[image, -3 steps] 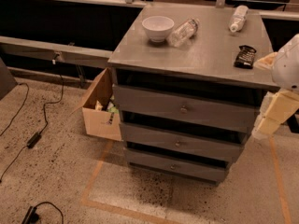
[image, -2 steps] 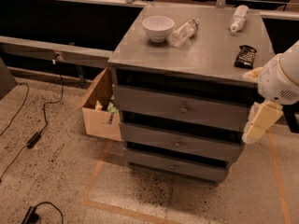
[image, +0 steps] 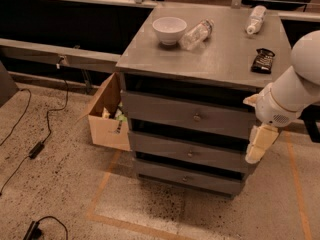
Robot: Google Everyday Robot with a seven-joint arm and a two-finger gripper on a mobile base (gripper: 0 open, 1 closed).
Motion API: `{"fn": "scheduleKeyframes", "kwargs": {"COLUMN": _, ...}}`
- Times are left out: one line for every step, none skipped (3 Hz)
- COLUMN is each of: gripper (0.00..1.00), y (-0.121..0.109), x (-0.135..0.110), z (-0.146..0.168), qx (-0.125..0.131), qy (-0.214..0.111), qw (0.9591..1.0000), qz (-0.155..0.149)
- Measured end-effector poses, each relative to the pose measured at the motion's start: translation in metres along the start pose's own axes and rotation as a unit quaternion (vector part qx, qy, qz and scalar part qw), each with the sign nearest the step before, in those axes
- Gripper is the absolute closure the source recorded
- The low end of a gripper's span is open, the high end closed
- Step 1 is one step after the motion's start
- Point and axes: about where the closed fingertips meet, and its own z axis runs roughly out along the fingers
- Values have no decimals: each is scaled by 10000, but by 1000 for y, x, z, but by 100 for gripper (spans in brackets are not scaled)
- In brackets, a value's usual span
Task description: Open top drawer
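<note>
Grey, flat-fronted top drawer (image: pixel 165 111) with small round knob (image: pixel 196 117) looks shut; hand (image: pixel 260 143) hangs beside its right end, grip unclear.

Atop grey cabinet top (image: pixel 225 59): white bowl (image: pixel 169 29) at 10 o'clock, upright; clear plastic bottle (image: pixel 196 34) just beside, at bowl's 3 o'clock, lying on side. 2nd bottle (image: pixel 255 19) at 1 o'clock nr back edge, also lying down. Dark flat packet (image: pixel 263 60) at 3 o'clock nr rt edge. Lower down: mid drawer (image: pixel 165 151) & btm drawer (image: pixel 165 174), shallow, grey, small knob each. Open cardboard box (image: pixel 106 129) on floor at cabinet's 9 o'clock, against its side, stuff inside. Black cable w/ adapter (image: pixel 36 149) at 8 o'clock. Orange tape line (image: pixel 102 189) on speckled floor, 6–7 o'clock.
</note>
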Motion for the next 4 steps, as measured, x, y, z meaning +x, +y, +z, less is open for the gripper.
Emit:
{"fn": "scheduleKeyframes", "kwargs": {"gripper": 0, "y": -7, "x": 6, "z": 38, "qx": -139, "qy": 8, "qw": 9997, "qz": -179}}
{"fn": "scheduleKeyframes", "kwargs": {"gripper": 0, "y": -23, "x": 10, "z": 62, "qx": -77, "qy": -85, "qw": 9997, "qz": -235}}
{"fn": "scheduleKeyframes", "kwargs": {"gripper": 0, "y": -49, "x": 9, "z": 64, "qx": 223, "qy": -211, "qw": 9993, "qz": -228}}
{"fn": "scheduleKeyframes", "kwargs": {"gripper": 0, "y": -72, "x": 11, "z": 61, "qx": 503, "qy": -196, "qw": 9983, "qz": -235}}
